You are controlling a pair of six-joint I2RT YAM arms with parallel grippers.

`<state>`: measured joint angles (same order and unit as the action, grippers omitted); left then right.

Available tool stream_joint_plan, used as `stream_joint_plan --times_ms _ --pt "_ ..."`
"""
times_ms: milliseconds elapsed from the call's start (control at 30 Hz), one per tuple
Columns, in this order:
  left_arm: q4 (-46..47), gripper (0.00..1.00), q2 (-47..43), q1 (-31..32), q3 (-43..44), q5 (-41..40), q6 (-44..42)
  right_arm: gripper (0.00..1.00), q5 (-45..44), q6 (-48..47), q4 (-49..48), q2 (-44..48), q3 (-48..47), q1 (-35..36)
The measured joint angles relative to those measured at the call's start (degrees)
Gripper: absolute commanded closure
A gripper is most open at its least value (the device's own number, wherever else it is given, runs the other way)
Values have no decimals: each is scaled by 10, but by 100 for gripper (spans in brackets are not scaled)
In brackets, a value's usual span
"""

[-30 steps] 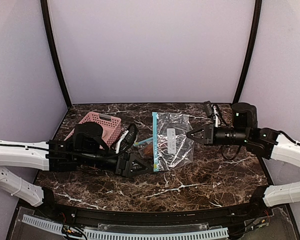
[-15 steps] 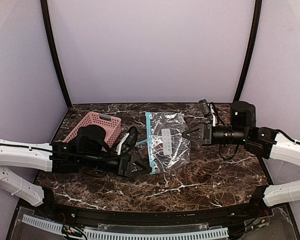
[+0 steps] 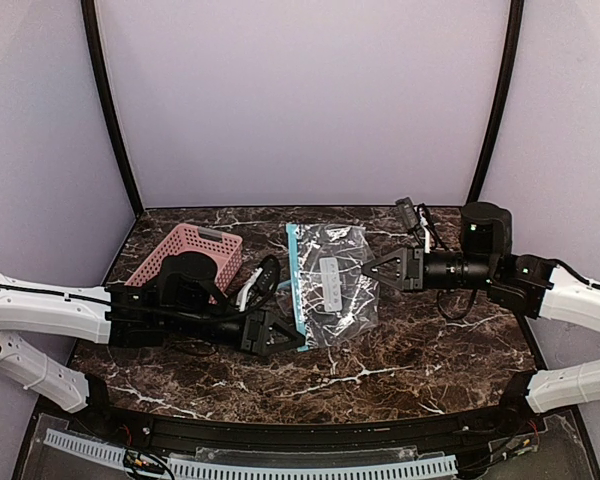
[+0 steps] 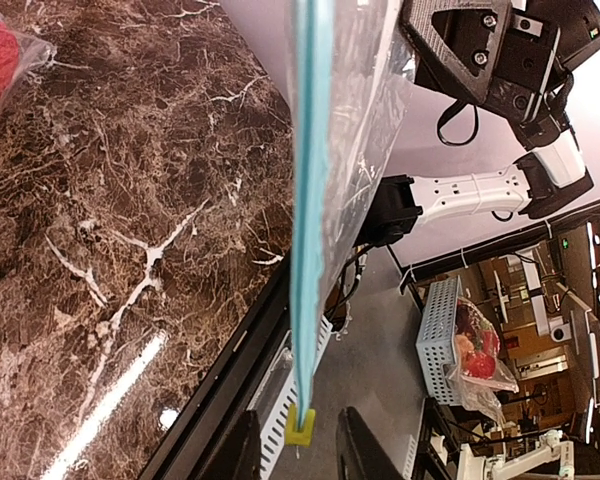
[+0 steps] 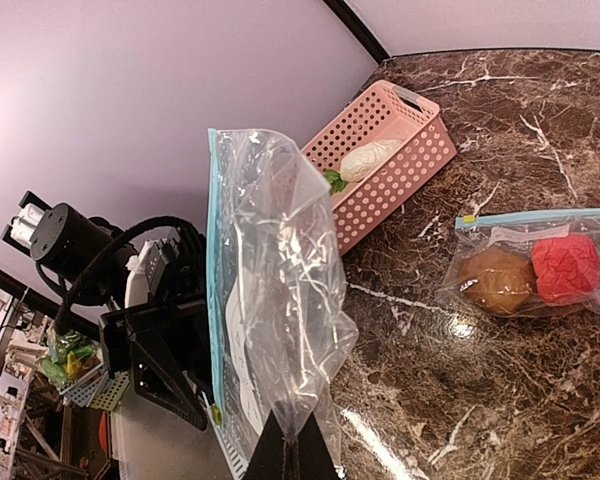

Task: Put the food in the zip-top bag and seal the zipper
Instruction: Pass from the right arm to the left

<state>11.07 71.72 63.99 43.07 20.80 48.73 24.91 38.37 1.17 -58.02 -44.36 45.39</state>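
Observation:
A clear zip-top bag (image 3: 330,283) with a teal zipper strip (image 4: 310,180) hangs upright over the table; I see only a white label in it. My right gripper (image 5: 295,442) (image 3: 368,270) is shut on its bottom edge. My left gripper (image 4: 302,438) (image 3: 286,334) stands open, jaws either side of the yellow slider (image 4: 300,426) without touching it. A second zip bag (image 5: 535,268) lies on the table with the brown bun (image 5: 495,280) and red ball (image 5: 567,268) inside. The whitish piece (image 5: 370,158) and green sprig (image 5: 333,181) lie in the pink basket (image 5: 400,160).
The pink basket (image 3: 188,256) sits at the back left of the marble table (image 3: 420,350), just behind my left arm. Beyond the table's front edge runs a white slotted cable duct (image 3: 250,468).
My right gripper has carried the hanging bag leftward. The left gripper's jaws have narrowed around the zipper's lower end.

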Motion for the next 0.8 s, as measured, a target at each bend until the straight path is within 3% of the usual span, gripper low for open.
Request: stream_joint_plan --times_ms 400,567,633,700,800 --pt "10 96 0 0 0 4 1 100 9 -3 -4 -7 0 0" --pt "10 99 0 0 0 6 6 100 10 -4 -8 -11 0 0" --pt "12 99 -1 0 -2 5 9 87 10 -4 -9 -11 0 0" --pt "13 99 -3 0 -5 2 11 62 8 -4 -8 -12 0 0" --pt "12 99 -4 0 -9 -9 17 40 -3 -17 1 -17 -3 2"
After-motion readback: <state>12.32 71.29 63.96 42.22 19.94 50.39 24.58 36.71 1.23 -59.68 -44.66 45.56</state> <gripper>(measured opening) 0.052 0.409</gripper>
